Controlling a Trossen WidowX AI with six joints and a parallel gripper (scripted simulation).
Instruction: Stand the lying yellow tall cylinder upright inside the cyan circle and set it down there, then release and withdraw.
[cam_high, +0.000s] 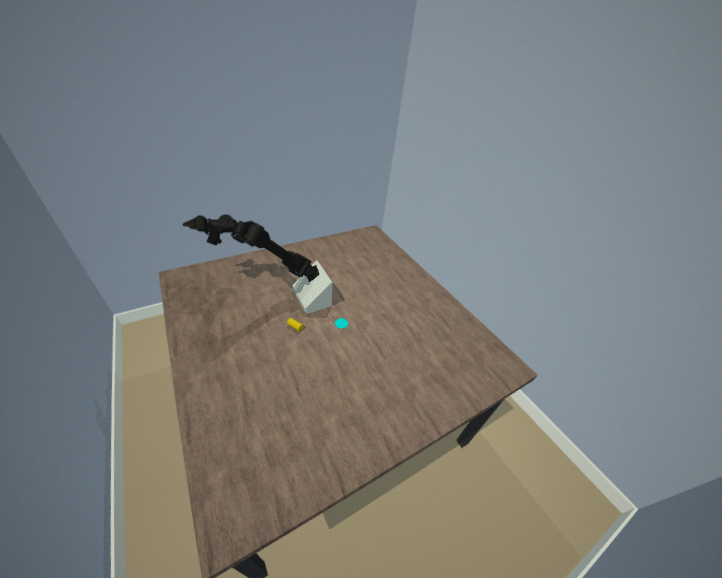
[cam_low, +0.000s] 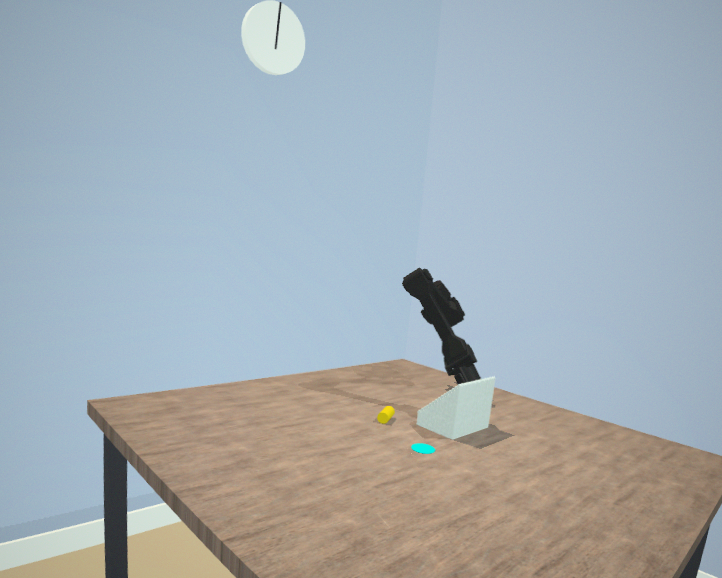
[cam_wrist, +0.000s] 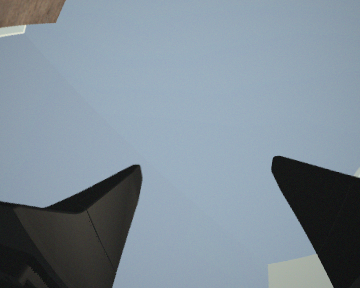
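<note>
The yellow cylinder (cam_high: 295, 324) (cam_low: 385, 414) lies on its side on the wooden table (cam_high: 337, 409) (cam_low: 313, 482), a little left of the flat cyan circle (cam_high: 341, 323) (cam_low: 423, 448). My gripper (cam_high: 191, 223) (cam_low: 411, 283) (cam_wrist: 208, 168) is open and empty. It is raised high over the far side of the table, well away from the cylinder and the circle. In the wrist view the two dark fingers stand wide apart with only the blue wall between them.
A pale grey wedge-shaped base (cam_high: 314, 292) (cam_low: 458, 409) holds the arm, just behind the cylinder and the circle. A white round clock (cam_low: 273, 37) hangs on the wall. A low white border (cam_high: 578, 458) rings the tan floor below.
</note>
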